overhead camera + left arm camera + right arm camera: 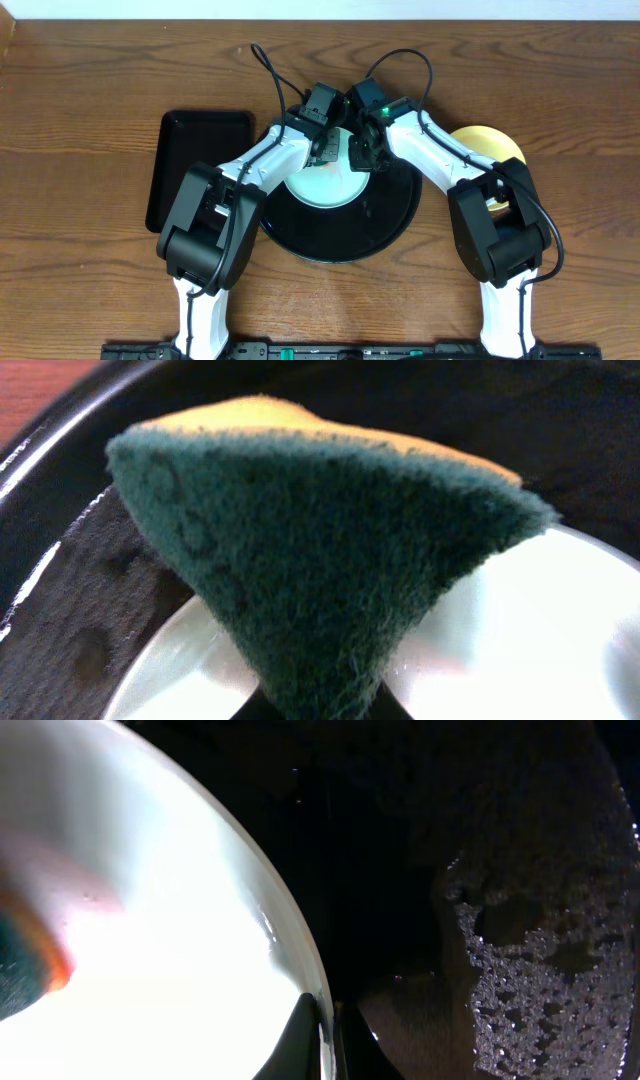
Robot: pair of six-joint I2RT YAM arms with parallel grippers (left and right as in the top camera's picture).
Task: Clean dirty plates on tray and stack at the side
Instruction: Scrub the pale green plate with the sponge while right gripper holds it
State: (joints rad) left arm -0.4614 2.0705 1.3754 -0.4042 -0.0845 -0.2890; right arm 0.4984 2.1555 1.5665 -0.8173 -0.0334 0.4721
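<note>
**Sponge close to the lens, plate pinned by its rim**

Filling the left wrist view is a green-faced, yellow-backed scouring sponge. It is clamped in the left gripper, whose fingers are hidden behind it. Beneath it lies the pale mint round plate, which sits on the upper half of the large round glossy black tray at the centre of the overhead frame. The right gripper has its jaws drawn together on that plate's right rim, at the bottom of its own view.

A pale yellow round plate rests off the tray at the right, on the brown wooden table. A smaller rectangular black tray lies at the left.

Risks, as I judge them:
- The rim pinch is narrow, so a hard scrub could twist the plate loose or skid it across the tray, which shows wet beading at the right of the right wrist view.
- The two wrists are crowded together and could collide.

Hard to tell: a reddish blur at the left of the right wrist view may be a smear. No third plate can be made out.
</note>
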